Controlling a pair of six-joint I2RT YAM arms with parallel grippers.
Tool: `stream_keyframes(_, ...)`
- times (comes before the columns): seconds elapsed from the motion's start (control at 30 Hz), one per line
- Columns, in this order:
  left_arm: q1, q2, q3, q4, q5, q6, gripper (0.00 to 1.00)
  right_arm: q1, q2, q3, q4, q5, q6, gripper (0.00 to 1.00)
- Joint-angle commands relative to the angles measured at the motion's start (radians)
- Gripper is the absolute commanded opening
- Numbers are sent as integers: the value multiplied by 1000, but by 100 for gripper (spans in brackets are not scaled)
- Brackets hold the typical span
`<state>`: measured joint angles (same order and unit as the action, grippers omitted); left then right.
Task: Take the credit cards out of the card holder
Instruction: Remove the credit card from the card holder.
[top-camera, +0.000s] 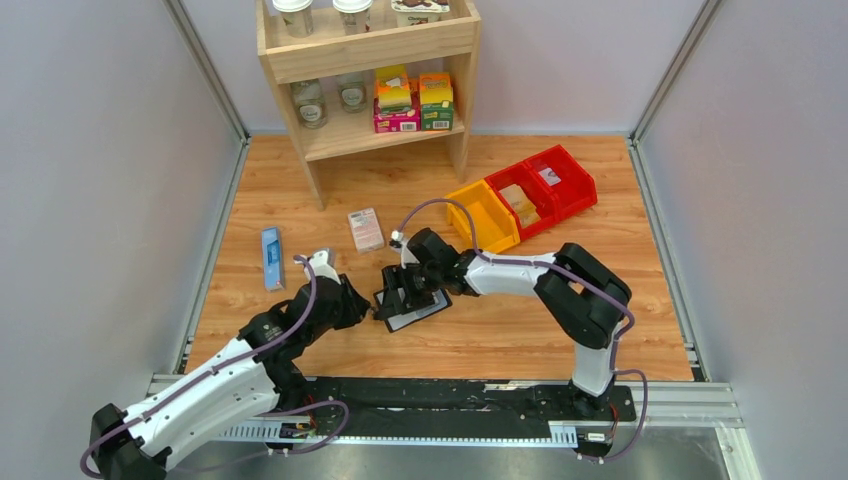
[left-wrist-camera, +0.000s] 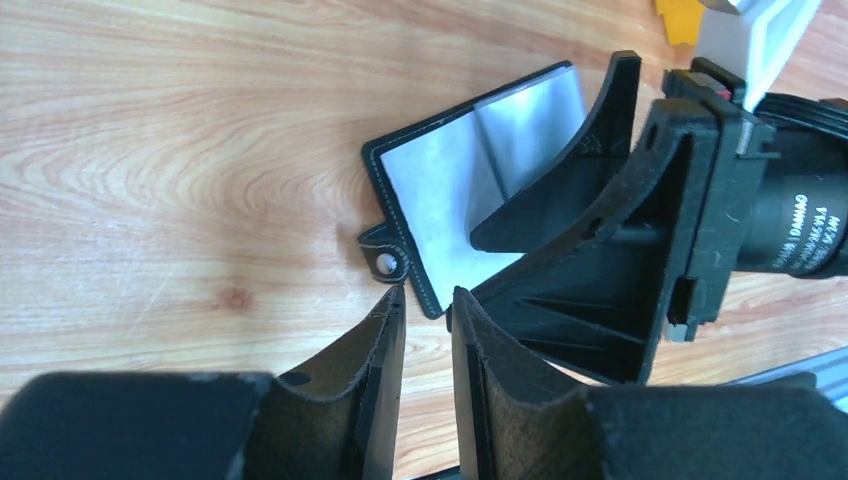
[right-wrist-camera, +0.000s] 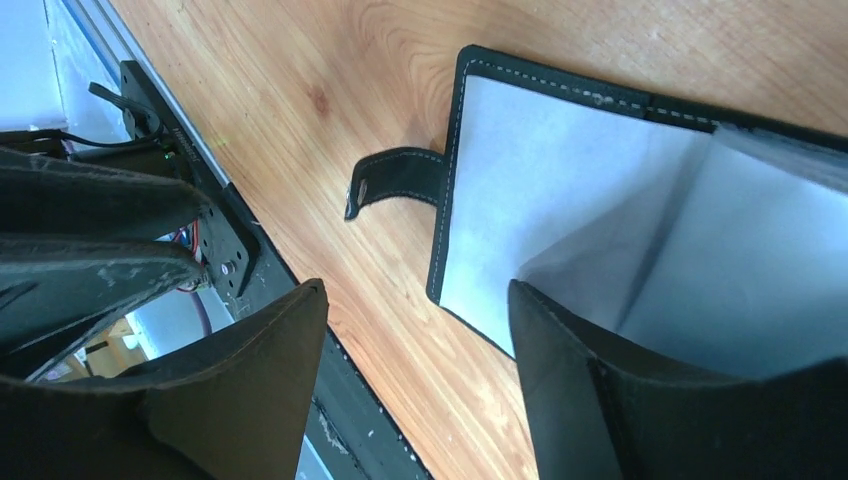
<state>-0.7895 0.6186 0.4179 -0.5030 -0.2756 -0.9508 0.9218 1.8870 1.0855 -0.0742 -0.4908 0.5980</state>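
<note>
Card holder (top-camera: 428, 312) — a black bifold with pale stitching round its rim — lies spread open and flat on the wooden bench (top-camera: 500, 335), near the front and between the two arms. Its inner face is up: a smooth grey-blue lining under clear pocket film, creased at the fold, with a short snap tab (left-wrist-camera: 385, 262) jutting from one side. No credit cards show outside it, and whether any sit in the pockets I cannot tell, so the task looks barely begun.

The left claw (left-wrist-camera: 425, 300) has its fingers a narrow gap apart and grips nothing. Its tips sit just beside the tab and the holder's corner, probably placed to pinch that edge. The right claw (right-wrist-camera: 415, 290) stands wide apart and also holds nothing. One finger comes down over the lining, seemingly pinning the case open, while the other hangs off the edge above bare wood. Both sets of pads are dark, matte and a little scuffed.

Farther back, a narrow blue box (top-camera: 270, 258) and a pink-and-white box (top-camera: 366, 229) lie flat, well apart from the holder. Beyond them stand a yellow bin (top-camera: 482, 215) and two red bins (top-camera: 545, 185) in a row, then a plain wooden shelf (top-camera: 370, 50) with jars and cartons.
</note>
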Motion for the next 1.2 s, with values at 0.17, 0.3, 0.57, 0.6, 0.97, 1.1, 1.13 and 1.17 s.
stream_keyframes(0.17,-1,156,80,202,38,7,26,5,-279,-35,-90,300,-76,70)
stream_keyframes(0.3,1,271,120,262,68,32,22,5,-335,-55,-171,490,-72,68)
stream_keyframes(0.57,1,492,154,342,148,57,18,2,-264,-70,-199,535,-49,66)
stream_keyframes(0.6,1,504,154,340,154,57,17,3,-255,-67,-199,535,-49,66)
stream_keyframes(0.97,1,590,82,305,128,6,9,2,-206,-65,-188,509,-47,70)
stream_keyframes(1.1,1,616,73,304,130,-6,8,2,-195,-65,-173,453,-49,70)
stream_keyframes(1.13,1,627,73,304,131,-8,8,3,-190,-62,-173,448,-47,70)
stream_keyframes(1.17,3,630,70,305,133,-11,8,2,-186,-61,-176,448,-47,70)
